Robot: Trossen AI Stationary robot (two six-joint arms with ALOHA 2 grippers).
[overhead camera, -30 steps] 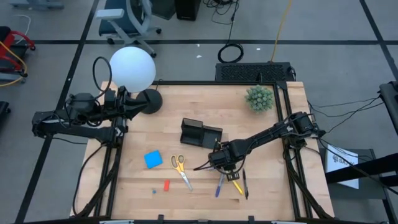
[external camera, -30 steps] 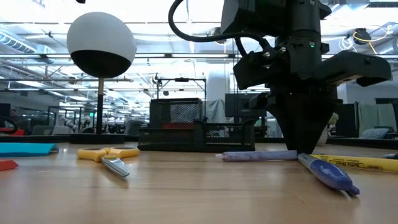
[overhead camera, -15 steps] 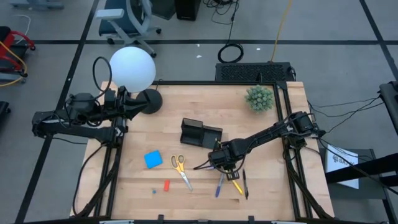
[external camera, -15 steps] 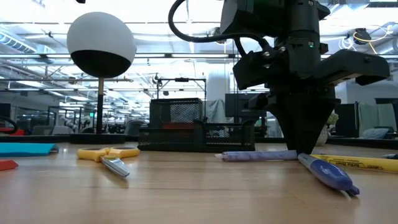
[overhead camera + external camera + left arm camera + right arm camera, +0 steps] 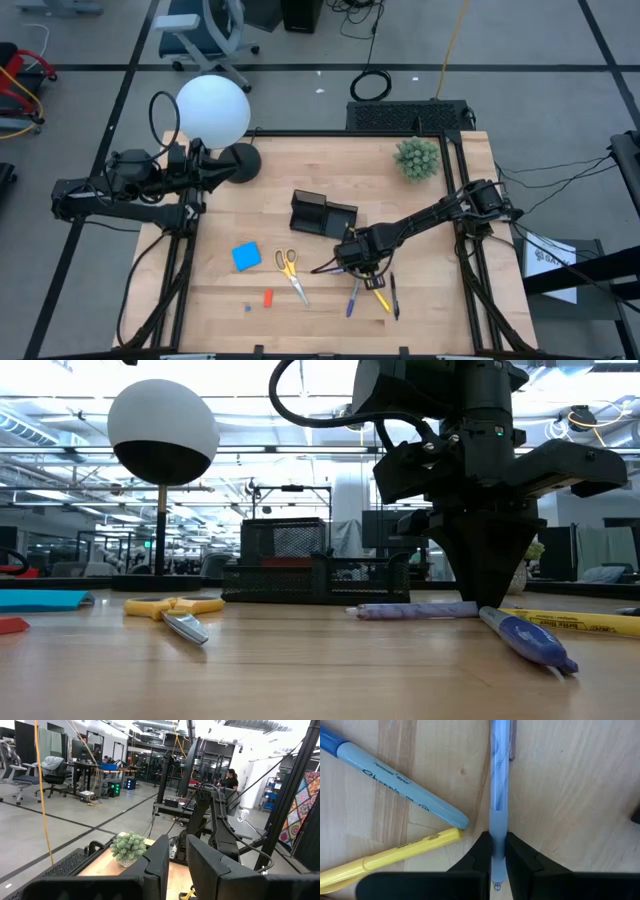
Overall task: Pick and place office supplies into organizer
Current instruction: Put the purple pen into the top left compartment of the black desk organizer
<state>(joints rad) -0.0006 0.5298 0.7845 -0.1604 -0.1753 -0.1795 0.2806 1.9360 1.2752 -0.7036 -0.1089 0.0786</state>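
1. The right gripper (image 5: 496,851) is down on the table just in front of the organizer (image 5: 322,214), its fingers closed snugly on a pale blue pen (image 5: 498,780).
2. The left gripper (image 5: 176,865) waits by the lamp base (image 5: 240,162), well away from the organizer, slightly open and empty.
3. To lift cleanly, rise straight up, keeping clear of the blue marker (image 5: 395,777) and yellow marker (image 5: 395,851) lying close beside the pen.
4. From above, the arm hides the grip; the organizer's inside cannot be made out.

organizer (image 5: 322,213): black, upright, mid-table | scissors (image 5: 290,268), blue pad (image 5: 246,256) left-front | pens (image 5: 372,292) right-front
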